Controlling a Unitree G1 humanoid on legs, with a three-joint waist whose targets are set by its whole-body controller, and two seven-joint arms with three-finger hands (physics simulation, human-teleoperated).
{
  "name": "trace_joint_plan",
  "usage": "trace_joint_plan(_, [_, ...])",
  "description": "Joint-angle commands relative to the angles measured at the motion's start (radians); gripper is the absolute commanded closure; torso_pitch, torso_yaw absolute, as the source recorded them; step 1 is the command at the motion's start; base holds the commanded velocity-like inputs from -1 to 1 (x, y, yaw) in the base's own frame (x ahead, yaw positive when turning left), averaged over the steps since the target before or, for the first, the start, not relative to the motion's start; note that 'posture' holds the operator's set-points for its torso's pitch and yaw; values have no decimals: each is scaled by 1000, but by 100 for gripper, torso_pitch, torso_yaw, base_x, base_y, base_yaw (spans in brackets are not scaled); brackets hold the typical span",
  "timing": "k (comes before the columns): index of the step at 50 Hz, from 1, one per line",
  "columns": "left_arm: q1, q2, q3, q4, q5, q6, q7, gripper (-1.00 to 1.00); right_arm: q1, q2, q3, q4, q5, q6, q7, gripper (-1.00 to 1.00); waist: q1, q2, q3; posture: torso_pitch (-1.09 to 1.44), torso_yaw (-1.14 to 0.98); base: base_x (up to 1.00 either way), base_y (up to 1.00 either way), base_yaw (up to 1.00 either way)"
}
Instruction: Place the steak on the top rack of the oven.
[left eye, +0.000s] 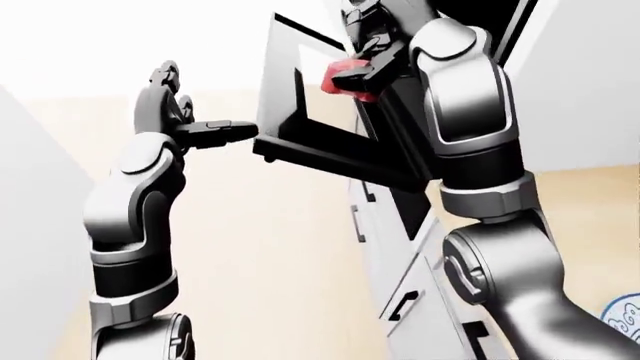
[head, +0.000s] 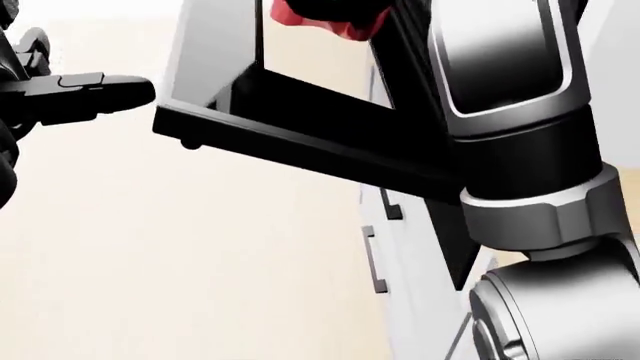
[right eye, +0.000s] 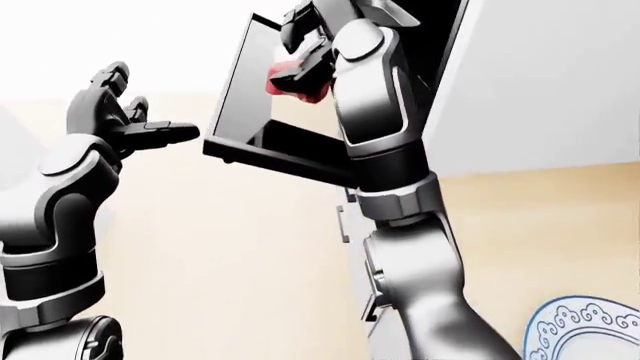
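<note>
The steak (left eye: 348, 78) is a raw red slab with a paler pink edge, its lower corner hanging free. The right robot hand (left eye: 372, 46) has its dark fingers closed round it, high in the left-eye view, just above the open oven door (left eye: 330, 154), a black frame tilted across the picture. The left robot hand (right eye: 128, 120) is spread, holding nothing, one finger pointing toward the door's corner, just apart from it. White drawer fronts (left eye: 400, 259) run below.
</note>
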Motion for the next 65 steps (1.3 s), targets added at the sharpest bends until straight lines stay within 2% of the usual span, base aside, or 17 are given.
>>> trace_joint_plan(1, [-45, 6, -6, -50, -6, -41, -9, -100, -44, -25, -26, -53, -20, -32, -24, 100, -7, 4, -43, 0, 0, 0, 0, 0])
trace_joint_plan(2, [-49, 6, -8, -50, -6, -39, -9, -100, -45, -26, -29, -48, -19, -34, -25, 100, 0, -19, -45, 0, 0, 0, 0, 0])
trace_joint_plan(3, [-50, 6, -8, -51, -5, -38, -9, -100, -46, -27, -29, -47, -19, -34, -26, 100, 2, 1, -40, 0, 0, 0, 0, 0])
trace_joint_plan(17, [-67, 11, -6, -48, -2, -30, -16, -100, -105, -35, -33, -5, -8, -36, -30, 100, -5, 30, -63, 0, 0, 0, 0, 0])
trace_joint_plan(18, [-69, 11, -6, -47, -3, -31, -16, -100, -107, -36, -33, -1, -7, -39, -32, 100, -7, 33, -86, 0, 0, 5, 4, 0])
trace_joint_plan(30, [-68, 12, -5, -49, -4, -29, -15, -100, -125, -39, -40, 37, 10, -57, -53, 100, -11, 41, -58, 0, 0, 12, 7, 0])
trace_joint_plan(34, [-61, 13, -2, -56, -5, -27, -15, -100, -114, -38, -36, 25, 12, -53, -54, 100, -9, 30, -57, 0, 0, 16, 9, 0])
trace_joint_plan(38, [-56, 11, -3, -60, -6, -28, -15, -100, -107, -37, -34, 19, 13, -52, -53, 100, -6, -4, -57, 0, 0, 16, 11, 0])
trace_joint_plan(40, [-56, 12, -2, -58, -5, -29, -15, -100, -104, -37, -34, 20, 13, -55, -53, 100, -8, 8, -66, 0, 0, 16, 12, 0])
trace_joint_plan(44, [-54, 11, -3, -58, -5, -29, -15, -100, -98, -34, -34, 16, 13, -55, -54, 100, -4, -16, -76, 0, 0, 16, 13, 0])
trace_joint_plan(49, [-56, 14, 0, -64, -8, -22, -14, -100, -101, -32, -31, 9, 12, -47, -51, 100, -9, 31, -55, 0, 0, 16, 14, 0])
trace_joint_plan(51, [-57, 14, 0, -63, -8, -22, -14, -100, -99, -32, -32, 9, 12, -48, -51, 100, -16, 88, -71, 0, 0, 16, 14, 0])
trace_joint_plan(52, [-57, 15, 0, -61, -8, -24, -14, -100, -98, -32, -31, 10, 12, -49, -52, 100, -20, 89, -92, 0, 0, 16, 16, 0])
trace_joint_plan(54, [-57, 15, 0, -56, -8, -28, -15, -100, -100, -31, -31, 15, 12, -52, -52, 100, -16, 103, -63, 0, 0, 16, 16, 0])
trace_joint_plan(61, [-62, 17, 0, -60, -10, -20, -13, -100, -117, -35, -33, 24, 11, -54, -52, 100, -11, 39, -64, 0, 0, 14, 14, 0])
trace_joint_plan(63, [-66, 16, -2, -59, -11, -19, -12, -100, -122, -34, -32, 20, 11, -51, -49, 100, -4, 31, -43, 0, 0, 0, 0, 0])
trace_joint_plan(65, [-70, 16, -3, -59, -11, -16, -11, -100, -137, -33, -36, 23, 14, -51, -49, 100, 6, -1, -48, 0, 0, 0, 0, 0])
